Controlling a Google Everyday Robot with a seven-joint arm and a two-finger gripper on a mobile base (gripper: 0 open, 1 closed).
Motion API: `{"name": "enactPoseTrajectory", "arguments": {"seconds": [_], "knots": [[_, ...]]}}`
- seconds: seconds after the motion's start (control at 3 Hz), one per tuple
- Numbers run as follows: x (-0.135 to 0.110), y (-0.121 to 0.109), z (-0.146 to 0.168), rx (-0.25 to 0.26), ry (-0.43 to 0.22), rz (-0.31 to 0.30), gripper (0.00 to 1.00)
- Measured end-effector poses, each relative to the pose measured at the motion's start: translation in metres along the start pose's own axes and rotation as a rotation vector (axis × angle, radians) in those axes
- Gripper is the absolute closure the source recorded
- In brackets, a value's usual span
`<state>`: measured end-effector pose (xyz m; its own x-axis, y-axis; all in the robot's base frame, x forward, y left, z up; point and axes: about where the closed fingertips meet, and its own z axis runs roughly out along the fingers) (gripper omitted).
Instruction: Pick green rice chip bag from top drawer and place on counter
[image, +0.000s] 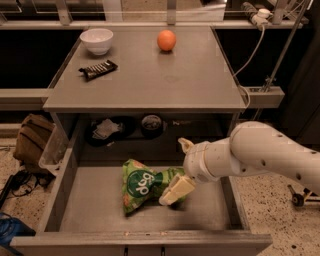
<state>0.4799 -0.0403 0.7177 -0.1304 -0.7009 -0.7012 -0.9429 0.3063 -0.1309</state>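
Note:
The green rice chip bag (142, 184) lies crumpled on the flat grey bottom of the open top drawer (90, 212), a little left of the middle. My gripper (180, 169) reaches in from the right on a white arm (260, 157) and is down at the bag's right end. Its jaws stand apart: the near cream finger (176, 190) lies over the bag's right end and the far finger (185, 145) points up behind it. The bag rests on the drawer bottom. The grey counter (150, 75) is above the drawer.
On the counter stand a white bowl (97, 40), an orange (166, 40) and a dark candy bar wrapper (98, 69). A shelf under the counter holds dark objects (151, 123). A brown bag (31, 140) lies on the floor at left.

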Motion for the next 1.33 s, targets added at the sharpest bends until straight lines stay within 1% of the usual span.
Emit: {"name": "enactPoseTrajectory", "arguments": {"seconds": [0.33, 0.67, 1.0, 1.33], "knots": [[0.020, 0.002, 0.034, -0.004, -0.035, 0.026, 0.00], [0.028, 0.000, 0.057, -0.015, -0.057, 0.030, 0.00], [0.035, 0.000, 0.073, -0.033, -0.063, 0.039, 0.00], [0.037, 0.002, 0.084, -0.062, -0.061, 0.044, 0.02]]}}
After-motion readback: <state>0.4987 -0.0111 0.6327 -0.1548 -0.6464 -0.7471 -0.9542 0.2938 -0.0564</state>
